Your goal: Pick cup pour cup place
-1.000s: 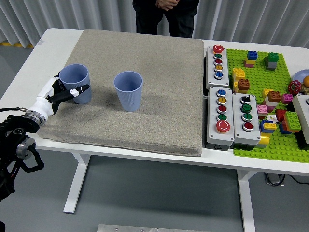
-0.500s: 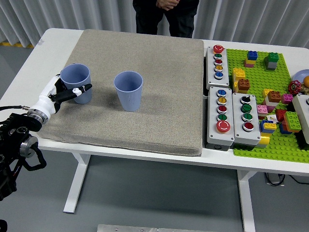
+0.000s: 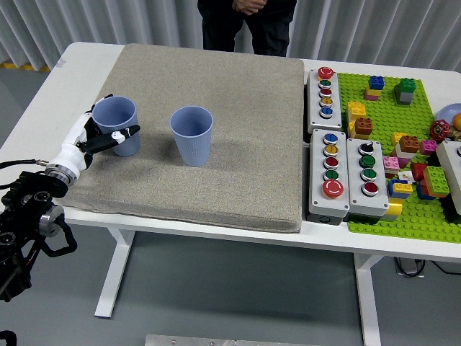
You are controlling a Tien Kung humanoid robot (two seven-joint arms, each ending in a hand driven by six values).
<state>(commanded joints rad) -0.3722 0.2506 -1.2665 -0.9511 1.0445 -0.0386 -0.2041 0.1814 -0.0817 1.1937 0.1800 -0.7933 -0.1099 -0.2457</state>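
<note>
Two blue cups stand on the grey mat (image 3: 238, 144); the left hand (image 3: 101, 137) grips the left cup (image 3: 115, 124), well left of the middle cup (image 3: 191, 135)

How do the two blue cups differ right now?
The left cup is gripped by the left robot hand; the middle cup stands free. The left cup sits near the mat's left edge, the middle cup further in. Both are blue, ribbed, upright and open-topped.
</note>
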